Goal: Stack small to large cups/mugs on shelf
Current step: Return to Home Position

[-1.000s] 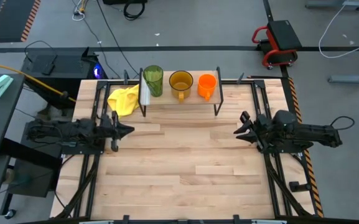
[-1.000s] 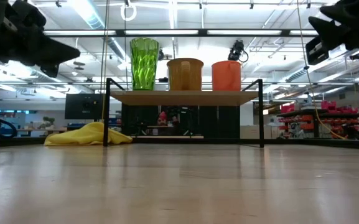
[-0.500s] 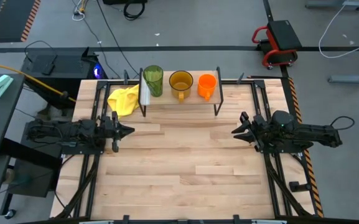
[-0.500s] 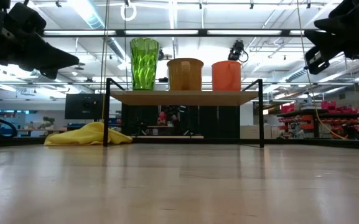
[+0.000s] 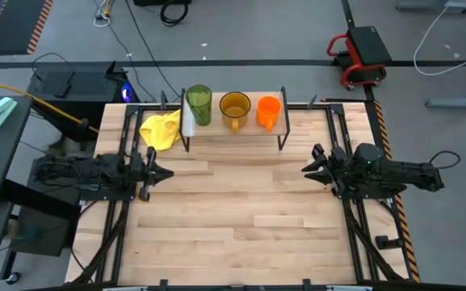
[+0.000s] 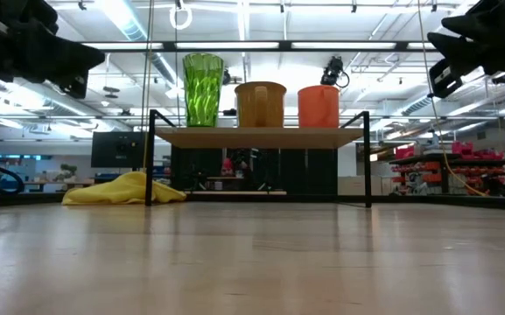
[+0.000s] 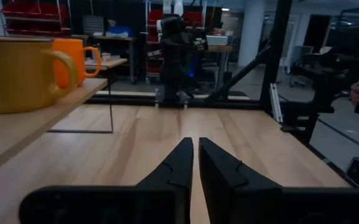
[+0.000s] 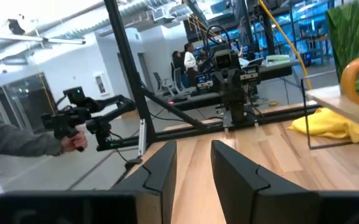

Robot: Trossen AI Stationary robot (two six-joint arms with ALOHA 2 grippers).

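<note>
Your left gripper (image 5: pixel 166 170) sits at the middle left of the high view with its dark fingers pressed almost together, only a sliver of gap showing in its wrist view, and nothing is between them. Your right gripper (image 5: pixel 307 171) mirrors it at the middle right. Its fingers stand a little apart, a narrow opening, and it is also empty. The two point inward at each other across the light wooden slatted table (image 5: pixel 233 218).

From both grippers the small low shelf with the light wooden top and thin black legs (image 5: pixel 216 128) lies toward the upper centre of the frame, near but apart from either set of fingers. Its long axis runs left to right, parallel to the line between your grippers.

All three vessels stand upright on it in one row. The tall translucent green tumbler (image 5: pixel 199 103) is at the left end, nearer your left arm. The wide yellow-brown mug with a handle (image 5: pixel 234 107) is in the middle. The small orange mug with a handle (image 5: pixel 268 111) is at the right end, nearer your right arm. A crumpled yellow cloth (image 5: pixel 160 129) lies on the table just left of the shelf.

The placing looks finished. Draw each arm outward to its own side, away from the shelf legs.
</note>
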